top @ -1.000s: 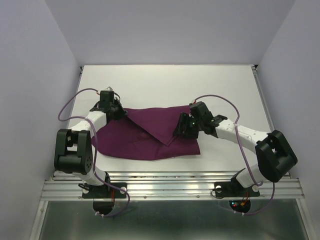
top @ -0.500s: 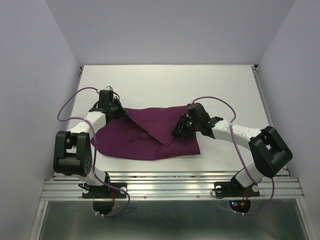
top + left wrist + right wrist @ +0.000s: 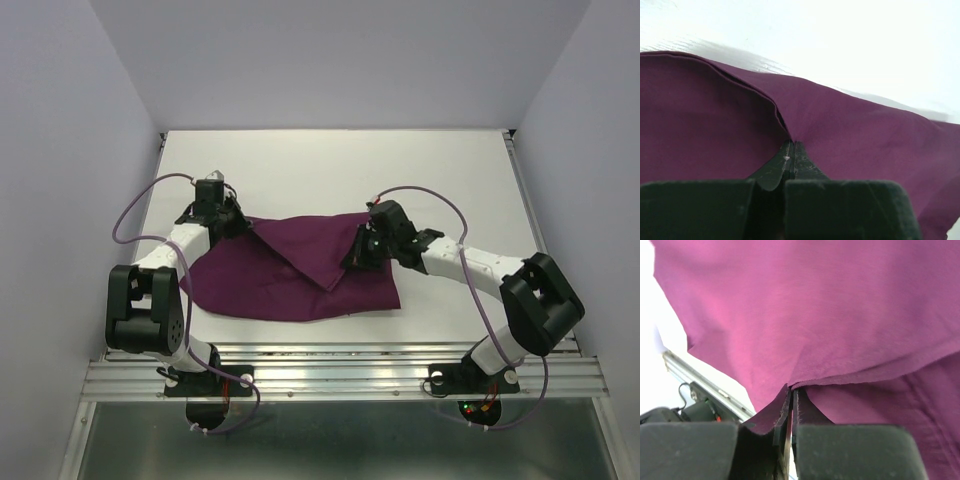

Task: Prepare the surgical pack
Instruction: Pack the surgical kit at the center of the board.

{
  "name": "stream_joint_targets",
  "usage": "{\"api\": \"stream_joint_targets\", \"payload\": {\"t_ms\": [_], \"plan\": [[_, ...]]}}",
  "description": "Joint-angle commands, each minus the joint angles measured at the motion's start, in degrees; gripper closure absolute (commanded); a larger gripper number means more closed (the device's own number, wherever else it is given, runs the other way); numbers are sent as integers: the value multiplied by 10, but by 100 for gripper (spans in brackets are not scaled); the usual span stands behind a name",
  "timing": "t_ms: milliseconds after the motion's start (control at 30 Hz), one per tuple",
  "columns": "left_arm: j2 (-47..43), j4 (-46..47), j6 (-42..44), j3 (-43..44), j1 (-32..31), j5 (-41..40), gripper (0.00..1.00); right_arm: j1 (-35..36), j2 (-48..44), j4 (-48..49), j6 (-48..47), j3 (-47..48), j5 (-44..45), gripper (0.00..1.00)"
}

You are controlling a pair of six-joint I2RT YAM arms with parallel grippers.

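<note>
Large dark-purple cloth [image 3: 290,278] is lying on the flat white table [image 3: 330,165], in the near-middle part, btwn the two arms. It's sitting folded, not spread flat. An upper layer is coming down over the lower one w/ a diagonal edge, ending in a point right of the cloth's ctr. Near edge is lying a bit rumpled, close to the ribbed metal rail [image 3: 340,375] at the table front but not touching it.

Left gripper [image 3: 230,220] is sitting at the cloth's far-left corner, low over the table. In the wrist cam its black fingers are clenched tight together, pinching a fold of fabric at the tips. The cloth is puckering up into the pinch, w/ a second layer's edge curving off to the left.

Right gripper [image 3: 357,257] is sitting over the cloth's far-right part, tilted down toward the ctr. In the wrist cam its fingers are likewise pressed together, gripping the edge of the upper layer. That edge is rising into a small peak at the tips, w/ the lower layer showing underneath.

Pale lilac walls [image 3: 60,150] are boxing in the table on three sides.
</note>
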Motion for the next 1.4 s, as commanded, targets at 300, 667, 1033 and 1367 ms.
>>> {"api": "stream_joint_targets", "payload": {"t_ms": [300, 667, 1033, 1367], "plan": [[-18, -12, 23, 31, 30, 14, 100, 30, -33, -41, -54, 59, -13, 99], [-34, -13, 19, -2, 31, 33, 100, 30, -43, -54, -47, 4, 4, 99], [-47, -11, 5, -47, 31, 34, 75, 30, -25, -44, -48, -25, 0, 94], [-103, -39, 5, -12, 30, 39, 40, 30, -61, -138, -80, 17, 116, 53]]}}
